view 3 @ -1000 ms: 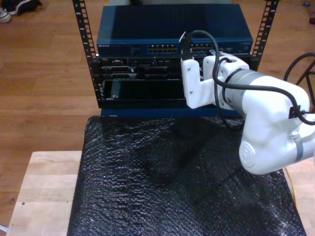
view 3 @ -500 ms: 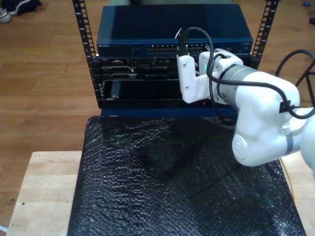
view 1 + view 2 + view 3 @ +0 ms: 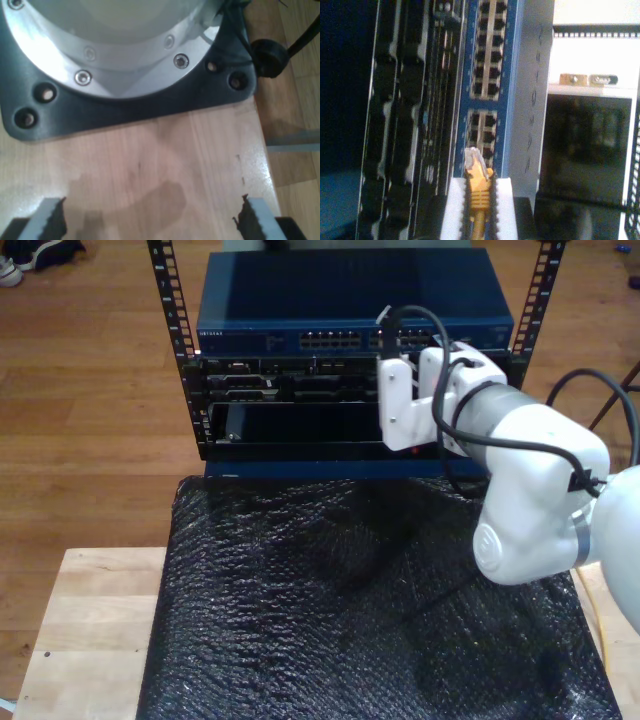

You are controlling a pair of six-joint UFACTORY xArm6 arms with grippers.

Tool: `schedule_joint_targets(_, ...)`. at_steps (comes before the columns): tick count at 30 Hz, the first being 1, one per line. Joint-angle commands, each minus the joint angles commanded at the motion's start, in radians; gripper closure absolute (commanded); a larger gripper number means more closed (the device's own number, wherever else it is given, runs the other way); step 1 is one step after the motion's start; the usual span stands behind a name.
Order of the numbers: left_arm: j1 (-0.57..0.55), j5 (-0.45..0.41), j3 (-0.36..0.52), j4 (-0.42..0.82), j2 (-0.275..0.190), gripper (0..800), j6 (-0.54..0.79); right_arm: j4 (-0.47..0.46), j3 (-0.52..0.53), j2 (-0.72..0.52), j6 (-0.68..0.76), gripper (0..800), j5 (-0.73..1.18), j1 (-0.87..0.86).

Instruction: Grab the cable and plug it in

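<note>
Cable point(image 3: 478, 192): gripped in my second tool point(image 3: 476, 200), plug at switch point(image 3: 490, 90) ports. My first tool point(image 3: 150, 220): jaws wide over tabletop point(image 3: 160, 160).

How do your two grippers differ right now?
My first gripper has its jaws spread open with nothing between them; my second gripper is shut on the yellow cable. The first points at a bare wooden tabletop; the second faces the blue network switch, plug near its ports.

My second end effector point(image 3: 479, 210) pinches closed; my first end effector point(image 3: 150, 220) gapes wide.
</note>
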Motion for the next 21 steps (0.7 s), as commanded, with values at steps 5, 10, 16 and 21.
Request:
schedule_joint_targets(5, 0.000, 0.000, 0.000, 0.000, 0.000, 0, 0.000, 0.000, -0.005, 0.008, -0.002, 800, -0.018, 0.002)
schedule_joint_targets(10, 0.000, 0.000, 0.000, 0.000, 0.000, 0, 0.000, 0.002, -0.005, 0.011, -0.002, 800, -0.049, 0.003)
schedule_joint_targets(16, 0.000, 0.000, 0.000, 0.000, 0.000, 0, 0.000, 0.002, -0.008, 0.092, 0.012, 800, -0.259, 0.003)
schedule_joint_targets(21, 0.000, 0.000, 0.000, 0.000, 0.000, 0, 0.000, 0.002, -0.009, 0.112, 0.011, 800, -0.322, 0.008)
